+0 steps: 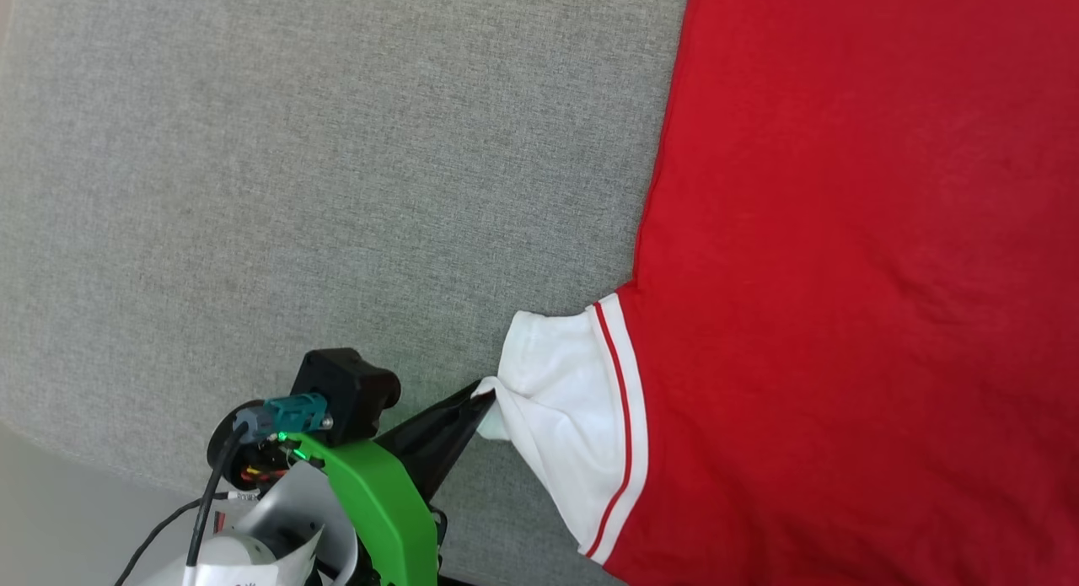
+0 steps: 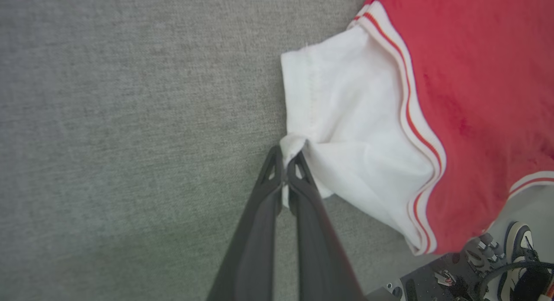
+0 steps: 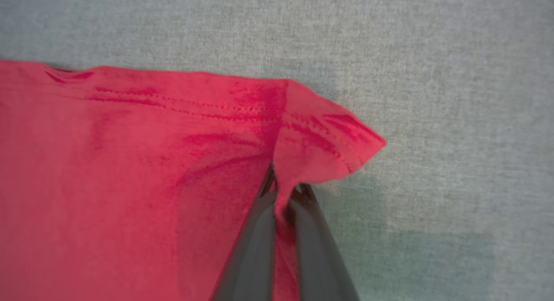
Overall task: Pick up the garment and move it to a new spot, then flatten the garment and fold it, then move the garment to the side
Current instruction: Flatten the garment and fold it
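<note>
Two pinches hold the garment (image 1: 843, 232), which lies spread on the grey fabric surface (image 1: 295, 147), its red body flat and running off the right edge of the head view. Nearest the robot, the green wrist bracket (image 1: 379, 493) sits at that view's lower edge. Just ahead of it, the left gripper (image 2: 285, 162) has its dark fingers closed on the outer edge of the white sleeve (image 2: 346, 119), with a small tuft of cloth bunched between the tips. Creases fan out from that point, so the sleeve looks drawn outward, probably to take out slack for flattening.

Farther along, the right gripper (image 3: 283, 184) is clamped on a red corner (image 3: 329, 136) by the stitched hem, and the cloth rises into a small peak over the tips. Holding sleeve and hem corner together would, in my judgement, let the arms stretch the shirt between them.

No print is visible, so I cannot say which face is up. The collar, the other sleeve and the far side are cut off. A shoe (image 2: 519, 244) sits in the lower right corner of the left wrist view, past the surface edge.
</note>
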